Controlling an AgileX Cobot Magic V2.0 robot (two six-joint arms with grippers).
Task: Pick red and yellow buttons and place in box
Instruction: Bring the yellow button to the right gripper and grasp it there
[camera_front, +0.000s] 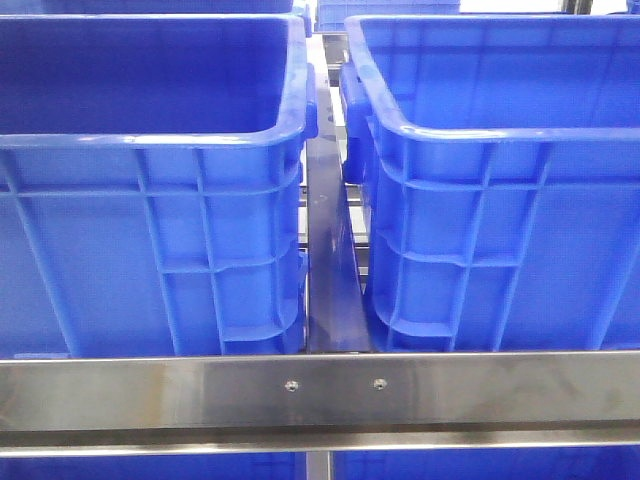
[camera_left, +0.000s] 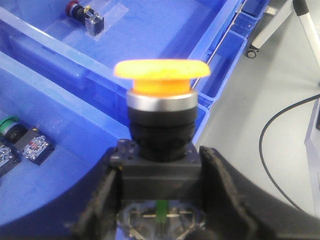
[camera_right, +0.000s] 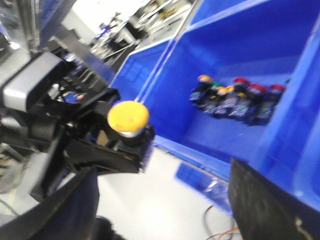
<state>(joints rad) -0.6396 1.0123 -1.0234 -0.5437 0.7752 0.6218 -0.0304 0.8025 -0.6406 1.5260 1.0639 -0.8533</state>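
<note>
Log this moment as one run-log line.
left tool: shut on yellow button | right tool: open, empty | blue bin: buttons inside

The left gripper (camera_left: 160, 200) is clamped on the black base of a yellow push button (camera_left: 160, 100), its two dark fingers (camera_left: 100, 200) pressed against either side of the base and the cap pointing away from the wrist. Seen from the right wrist camera, the left arm (camera_right: 30, 90) holds that button out in the air beside a blue bin (camera_right: 240, 60). The right gripper (camera_right: 160, 210) is spread wide with nothing between its fingers.
</note>
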